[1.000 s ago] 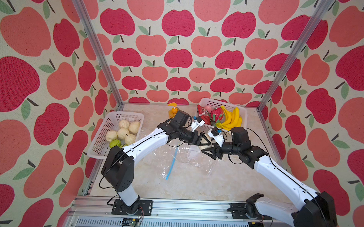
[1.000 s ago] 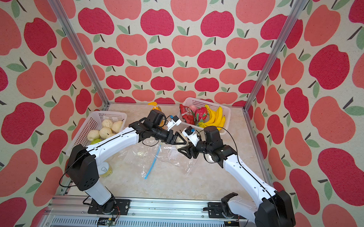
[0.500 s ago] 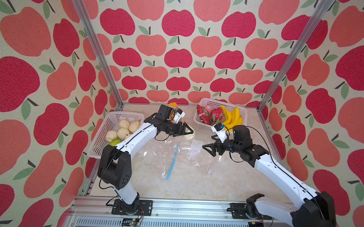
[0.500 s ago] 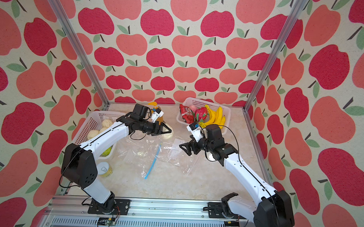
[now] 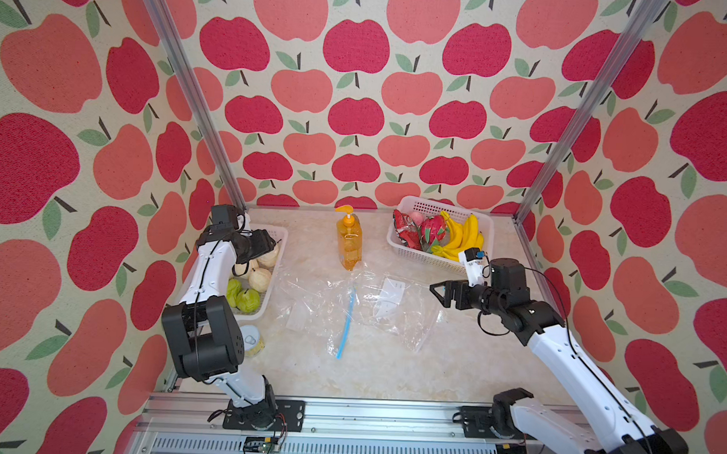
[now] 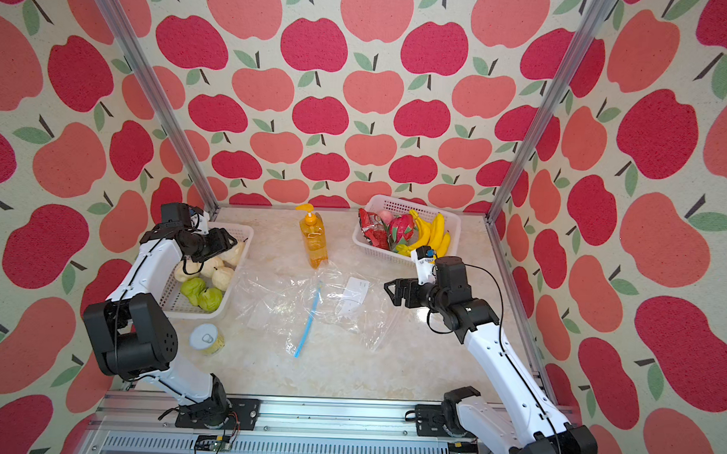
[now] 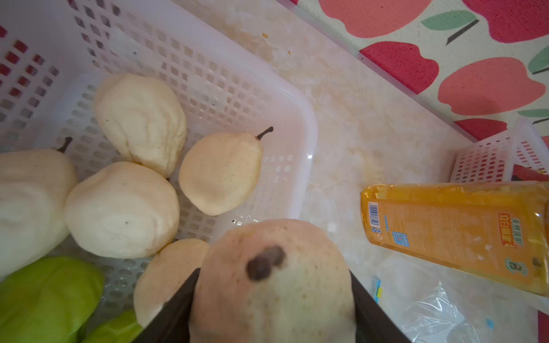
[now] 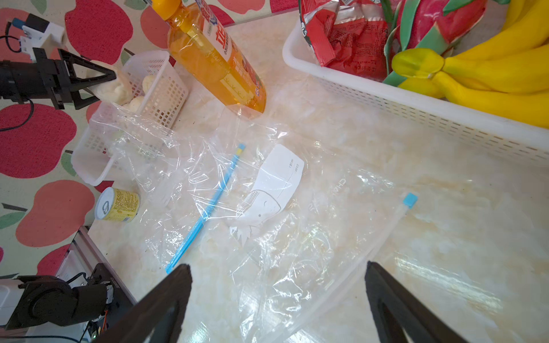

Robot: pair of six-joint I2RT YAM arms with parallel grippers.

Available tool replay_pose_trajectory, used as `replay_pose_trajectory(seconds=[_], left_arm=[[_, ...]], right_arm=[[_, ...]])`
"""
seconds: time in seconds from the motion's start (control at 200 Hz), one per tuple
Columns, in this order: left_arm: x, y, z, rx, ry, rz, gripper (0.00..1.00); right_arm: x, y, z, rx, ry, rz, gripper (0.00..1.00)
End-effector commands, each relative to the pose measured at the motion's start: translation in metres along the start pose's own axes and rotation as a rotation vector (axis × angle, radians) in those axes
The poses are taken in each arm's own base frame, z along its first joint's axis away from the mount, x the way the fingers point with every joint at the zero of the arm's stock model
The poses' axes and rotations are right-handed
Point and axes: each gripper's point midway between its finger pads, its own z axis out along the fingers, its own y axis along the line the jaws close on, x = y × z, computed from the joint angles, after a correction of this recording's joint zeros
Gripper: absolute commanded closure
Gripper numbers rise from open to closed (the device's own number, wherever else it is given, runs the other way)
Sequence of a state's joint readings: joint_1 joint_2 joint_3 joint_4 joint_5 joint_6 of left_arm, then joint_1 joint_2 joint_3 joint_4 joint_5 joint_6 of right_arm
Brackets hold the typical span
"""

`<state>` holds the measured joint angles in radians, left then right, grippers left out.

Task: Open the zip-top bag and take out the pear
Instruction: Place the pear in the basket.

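Observation:
My left gripper (image 7: 274, 271) is shut on a pale pear (image 7: 273, 285), its black fingers pressing both sides. In both top views the left gripper (image 5: 269, 243) (image 6: 228, 245) hovers with the pear (image 5: 272, 254) over the white basket (image 5: 284, 235) at the left. The clear zip-top bag (image 5: 350, 306) (image 6: 309, 305) (image 8: 267, 208) lies crumpled and flat mid-table, with a blue zip strip (image 5: 346, 319) and a white label inside. My right gripper (image 5: 436, 291) (image 6: 391, 289) (image 8: 277, 265) is open with nothing between its fingers, well above the bag's right edge.
The left basket (image 7: 309, 133) holds several pale pears and green fruit. An orange soap bottle (image 5: 348, 244) stands behind the bag. A second white basket (image 5: 419, 255) at the back right holds bananas, dragon fruit and a red packet. A small can (image 5: 252, 340) sits front left.
My left gripper has carried the pear from above the bag leftward to over the left basket. My right gripper has opened and drawn back to the right, off the bag.

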<state>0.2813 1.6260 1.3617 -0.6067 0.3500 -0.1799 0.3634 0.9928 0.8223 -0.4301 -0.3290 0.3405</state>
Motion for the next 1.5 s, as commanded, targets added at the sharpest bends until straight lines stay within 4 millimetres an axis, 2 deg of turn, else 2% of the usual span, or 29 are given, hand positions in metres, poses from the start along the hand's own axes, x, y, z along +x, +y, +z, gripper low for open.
replay_pose_trajectory(seconds=[0.0, 0.185, 0.33, 0.53, 0.665, 0.795, 0.94, 0.975, 1.166, 1.216, 1.221, 1.311, 1.336, 1.496], left_arm=[[-0.008, 0.022, -0.002, -0.077, -0.011, 0.017, 0.4], [-0.019, 0.055, -0.007, -0.131, -0.036, -0.029, 0.4], [-0.022, 0.073, -0.01, -0.18, -0.035, -0.035, 0.38], [-0.011, 0.085, 0.005, -0.196, 0.015, -0.054, 0.32], [-0.003, 0.087, 0.01, -0.194, 0.04, -0.064, 0.22], [-0.009, 0.076, -0.004, -0.162, -0.026, -0.037, 0.15], [-0.021, 0.058, -0.037, -0.128, -0.158, -0.01, 0.09], [-0.023, 0.053, -0.047, -0.119, -0.193, -0.01, 0.0], [-0.021, 0.021, -0.091, -0.073, -0.395, 0.027, 0.02], [-0.012, 0.014, -0.092, -0.097, -0.433, 0.079, 0.02], [-0.014, 0.01, -0.097, -0.096, -0.453, 0.09, 0.02], [0.0, -0.002, -0.092, -0.151, -0.537, 0.222, 0.02], [0.002, -0.009, -0.1, -0.151, -0.588, 0.257, 0.02], [0.034, -0.021, -0.084, -0.093, -0.652, 0.308, 0.02]], right_arm=[[0.014, -0.02, -0.003, 0.085, 0.059, 0.12, 0.06], [0.023, -0.034, 0.002, 0.114, 0.106, 0.193, 0.06], [0.028, -0.043, 0.007, 0.144, 0.131, 0.225, 0.04], [0.025, -0.05, 0.004, 0.156, 0.119, 0.264, 0.04], [0.025, -0.057, 0.001, 0.167, 0.117, 0.284, 0.03], [0.027, -0.068, -0.001, 0.181, 0.111, 0.322, 0.01], [0.024, -0.085, -0.007, 0.205, 0.075, 0.357, 0.01], [0.023, -0.089, -0.008, 0.209, 0.061, 0.356, 0.01], [0.008, -0.122, -0.022, 0.262, -0.077, 0.316, 0.01], [0.005, -0.132, -0.027, 0.289, -0.123, 0.296, 0.01], [0.004, -0.133, -0.027, 0.291, -0.129, 0.293, 0.01], [-0.003, -0.149, -0.038, 0.351, -0.218, 0.22, 0.01], [-0.005, -0.152, -0.041, 0.369, -0.245, 0.195, 0.01], [-0.012, -0.16, -0.055, 0.446, -0.38, 0.065, 0.02]])
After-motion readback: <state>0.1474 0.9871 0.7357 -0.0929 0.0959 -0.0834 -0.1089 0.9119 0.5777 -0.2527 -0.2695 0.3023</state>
